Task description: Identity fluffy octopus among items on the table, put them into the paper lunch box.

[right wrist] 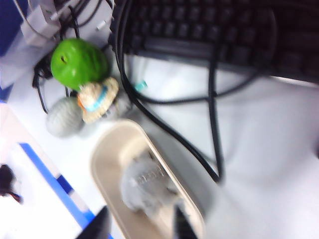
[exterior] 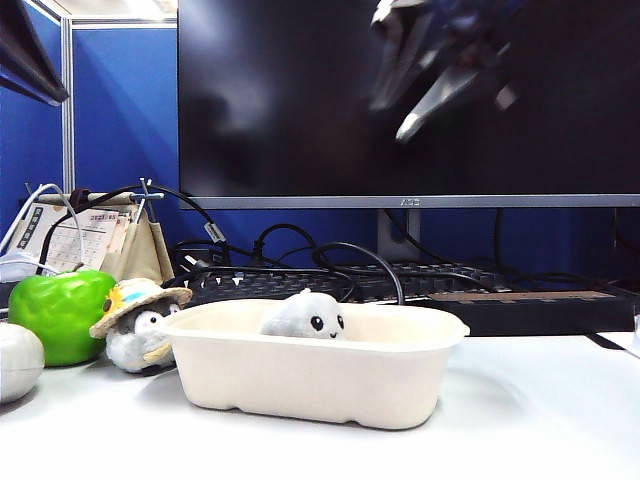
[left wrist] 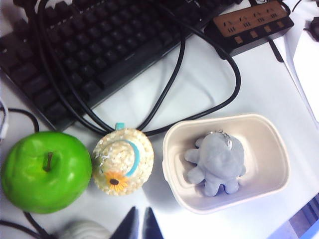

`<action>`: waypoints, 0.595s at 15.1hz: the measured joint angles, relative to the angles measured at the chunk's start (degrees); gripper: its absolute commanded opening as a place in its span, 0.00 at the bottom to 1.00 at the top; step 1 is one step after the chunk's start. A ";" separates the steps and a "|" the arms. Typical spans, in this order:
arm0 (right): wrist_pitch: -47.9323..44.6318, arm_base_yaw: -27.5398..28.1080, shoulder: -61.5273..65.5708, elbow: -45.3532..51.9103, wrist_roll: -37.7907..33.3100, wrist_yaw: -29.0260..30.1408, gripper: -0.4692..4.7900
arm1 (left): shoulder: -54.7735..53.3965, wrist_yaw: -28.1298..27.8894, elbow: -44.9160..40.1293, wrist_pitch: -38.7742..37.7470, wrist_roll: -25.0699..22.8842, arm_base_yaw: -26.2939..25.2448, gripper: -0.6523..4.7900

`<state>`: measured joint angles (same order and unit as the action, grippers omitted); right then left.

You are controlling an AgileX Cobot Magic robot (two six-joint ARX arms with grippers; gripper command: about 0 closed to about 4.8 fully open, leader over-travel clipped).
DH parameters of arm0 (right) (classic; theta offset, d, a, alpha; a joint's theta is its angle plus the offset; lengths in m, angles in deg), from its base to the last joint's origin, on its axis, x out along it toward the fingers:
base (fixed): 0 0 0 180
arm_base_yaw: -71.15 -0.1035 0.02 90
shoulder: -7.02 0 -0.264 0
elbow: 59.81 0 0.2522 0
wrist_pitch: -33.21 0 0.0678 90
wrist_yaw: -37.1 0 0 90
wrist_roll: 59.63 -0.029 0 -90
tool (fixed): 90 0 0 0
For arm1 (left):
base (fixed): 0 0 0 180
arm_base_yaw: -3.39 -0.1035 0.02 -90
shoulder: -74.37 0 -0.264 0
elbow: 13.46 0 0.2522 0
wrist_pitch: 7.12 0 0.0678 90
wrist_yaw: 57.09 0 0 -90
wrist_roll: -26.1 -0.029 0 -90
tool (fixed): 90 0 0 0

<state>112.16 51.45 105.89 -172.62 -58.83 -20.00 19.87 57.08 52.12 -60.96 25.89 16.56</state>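
One octopus: the fluffy octopus (exterior: pixel 305 316) is a small light-grey plush with a round head, black bead eyes and stubby legs (a little metal chain shows at its head in the left wrist view); it lies inside the paper lunch box, toward the end nearer the penguin.
Lunch box: the paper lunch box (exterior: pixel 400 380) is a long off-white moulded pulp tray with rounded corners, a matte surface and a rolled rim; it stands flat on the table.
Table: the table (exterior: pixel 520 420) is plain, white and smooth.
Penguin: the plush penguin (exterior: pixel 135 340) sits just beside the box end, grey and white, fuzzy, under a woven straw hat (left wrist: pixel 123 160) with a blue band and a sunflower.
Apple: the green apple (exterior: pixel 60 312) is glossy and round, beside the penguin.
White ball: a pale ribbed round thing (exterior: pixel 18 360) lies near the apple, partly cut off by the picture's edge.
Behind: a black keyboard (left wrist: pixel 99 45) with looping black cables (left wrist: pixel 219 99), below a dark monitor (exterior: pixel 300 100).
Right gripper: the right gripper (right wrist: pixel 139 224) hangs above the box, blurred, its two dark fingers apart and empty.
Left gripper: the left gripper (left wrist: pixel 138 225) shows only two dark fingertips close together over the table near the hat, nothing between them.
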 measured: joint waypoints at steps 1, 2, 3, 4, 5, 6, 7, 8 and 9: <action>1.90 0.87 -1.27 -0.02 1.14 -1.99 0.33 | 0.02 -0.02 0.00 0.15 0.00 -0.02 0.16; 5.38 2.23 -2.82 -0.15 2.47 -6.51 0.24 | 0.02 -0.02 0.00 0.17 -0.02 -0.02 0.15; 7.58 2.99 -3.63 -0.17 3.32 -9.38 0.12 | 0.02 -0.02 0.00 0.20 -0.02 -0.02 0.15; 10.34 3.50 -4.70 -0.17 3.65 -12.57 0.09 | 0.02 -0.02 0.00 0.22 -0.02 -0.02 0.11; 13.27 3.58 -6.62 -0.17 4.15 -16.11 0.09 | 0.02 -0.02 0.00 0.22 -0.09 -0.02 0.11; 13.55 3.50 -8.17 -0.15 4.22 -16.68 0.09 | 0.02 -0.02 0.00 0.24 -0.09 -0.02 0.11; 13.53 3.50 -9.51 -0.15 4.22 -16.68 0.09 | 0.02 0.00 0.00 0.24 -0.11 -0.02 0.11; 13.55 3.45 -11.02 -0.15 4.15 -16.68 0.09 | 0.02 0.00 0.00 0.24 -0.13 -0.02 0.11; 13.57 3.45 -13.70 -0.15 3.93 -16.68 0.09 | 0.24 0.00 0.00 0.22 -0.20 -0.02 0.11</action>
<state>125.73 54.90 92.18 -172.77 -54.90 -36.68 20.11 57.08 52.12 -60.74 25.69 16.54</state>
